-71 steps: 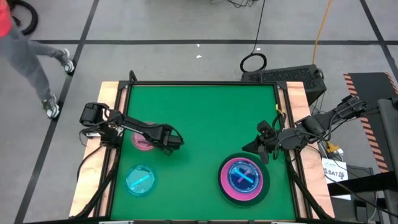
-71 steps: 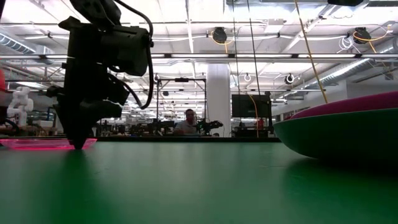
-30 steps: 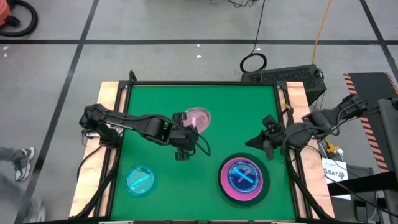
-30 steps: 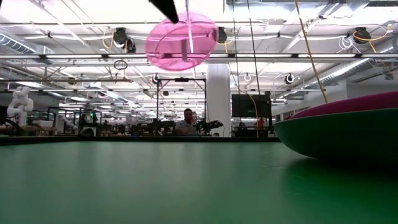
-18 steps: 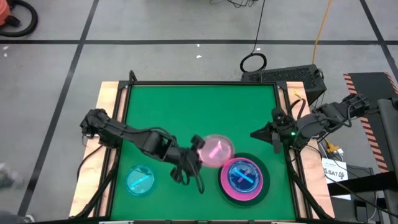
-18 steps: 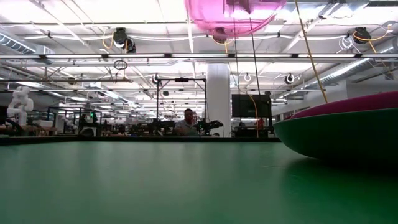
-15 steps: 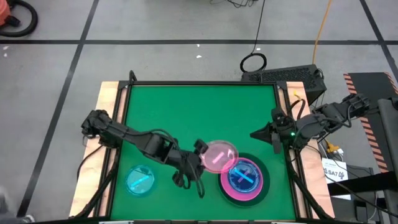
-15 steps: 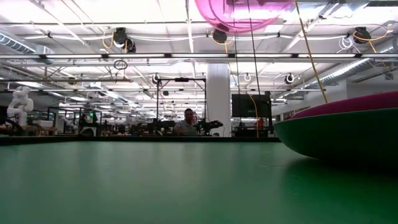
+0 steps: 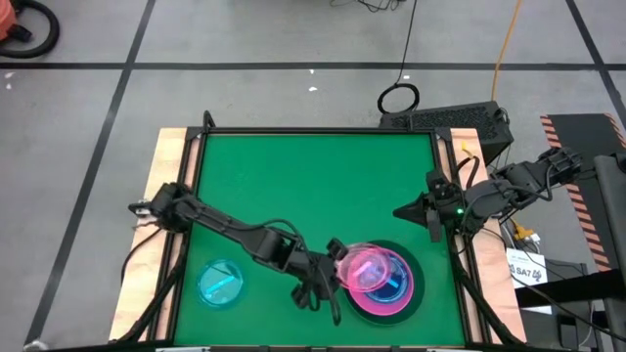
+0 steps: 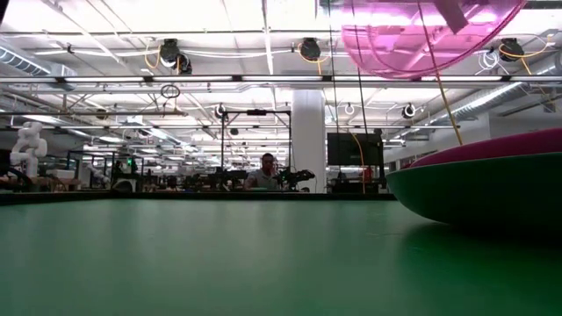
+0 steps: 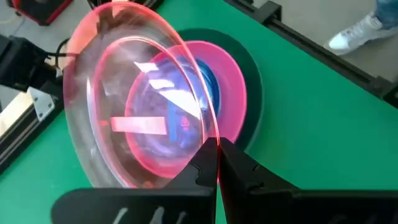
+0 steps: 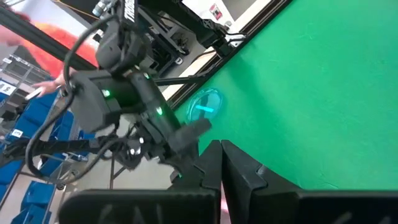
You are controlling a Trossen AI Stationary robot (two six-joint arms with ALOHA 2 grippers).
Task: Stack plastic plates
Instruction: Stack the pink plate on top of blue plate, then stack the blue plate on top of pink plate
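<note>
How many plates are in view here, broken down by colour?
Translucent pink plate, held in the left tool: 1
Cyan plate: 1
Blue plate: 1
Opaque pink plate: 1
Large dark plate: 1
Total: 5

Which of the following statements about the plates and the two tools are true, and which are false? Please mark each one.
1. The left tool holds a clear pink plate by its rim. True.
2. The pink plate already lies flat on the stack. False: in the low view it hangs tilted in the air above the stack.
3. A cyan plate lies alone on the mat, on the left arm's side. True.
4. The right tool grips the cyan plate. False: it is shut on nothing, waiting near the mat's right edge.
5. The stack has a dark plate at the bottom and an opaque pink plate on it. True.
</note>
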